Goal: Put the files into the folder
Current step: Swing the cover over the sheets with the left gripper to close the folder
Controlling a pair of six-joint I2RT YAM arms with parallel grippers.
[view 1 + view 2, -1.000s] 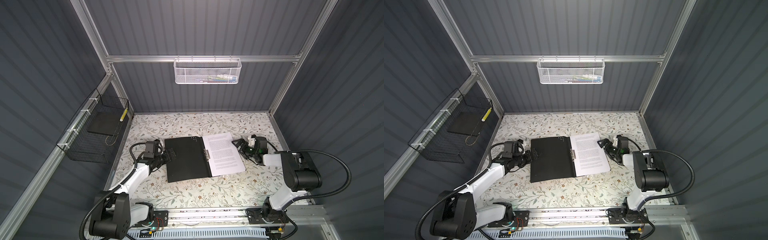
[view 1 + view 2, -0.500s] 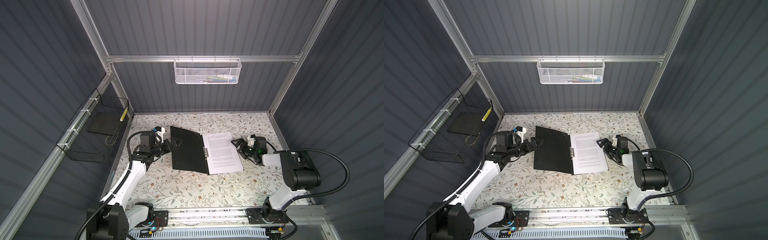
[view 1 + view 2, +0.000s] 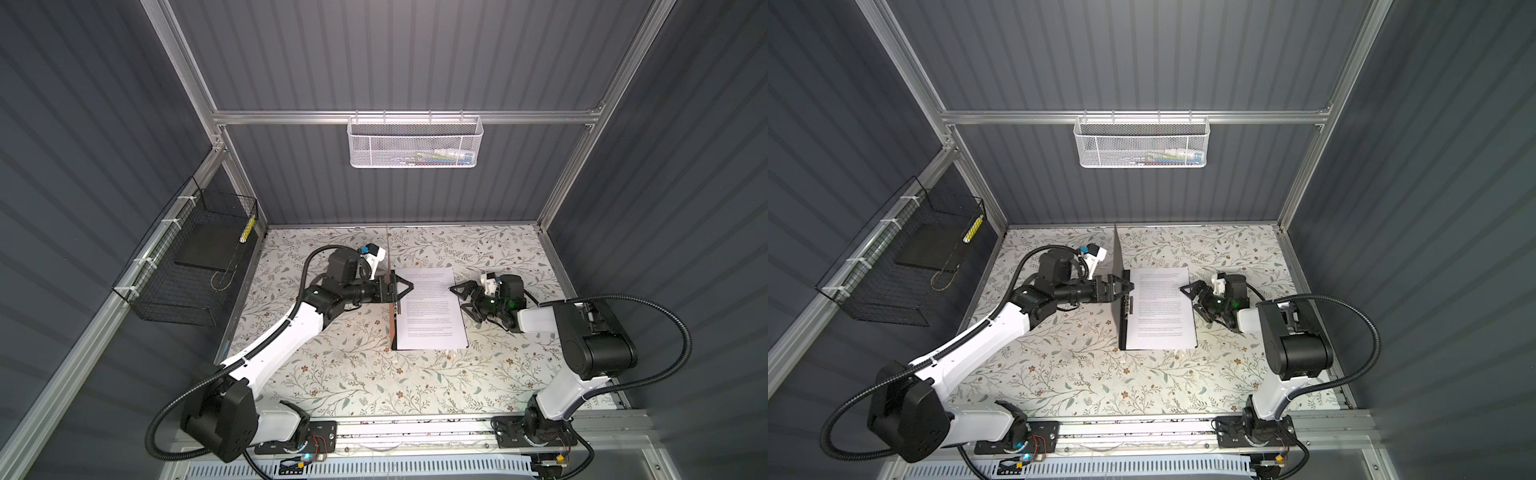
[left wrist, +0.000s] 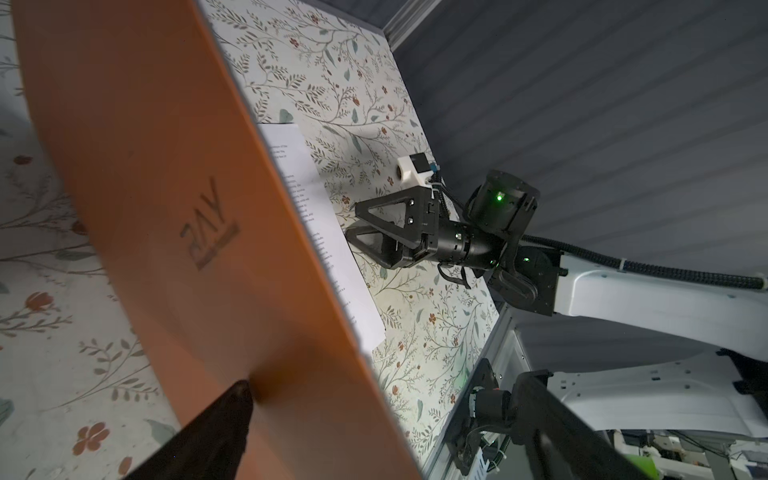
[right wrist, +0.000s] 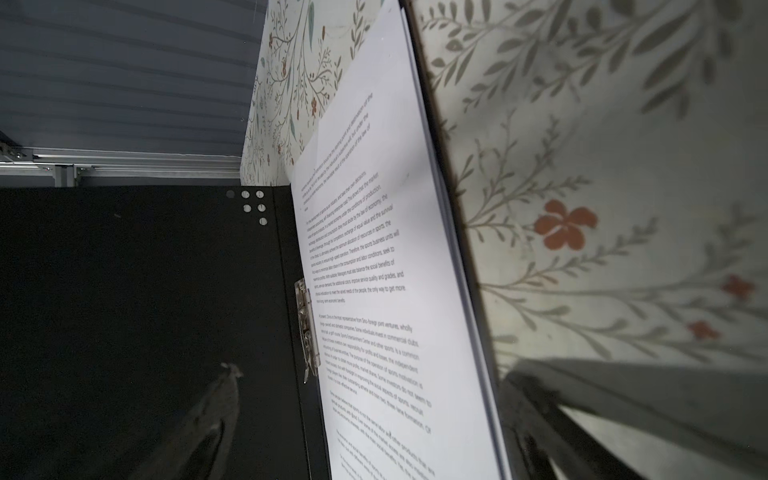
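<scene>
Folder cover [image 3: 1118,253] stands upright, touching left tool [image 3: 1128,290].

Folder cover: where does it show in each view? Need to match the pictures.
Top view: folder cover edge-on, a thin orange strip left of the files.
Top view: narrow dark strip left of the files.
Left wrist: its orange logo side, large, the files beyond its edge.
Right wrist: its black inside, across the spine clip from the files.
Shared landmark: the files, in all four.
</scene>
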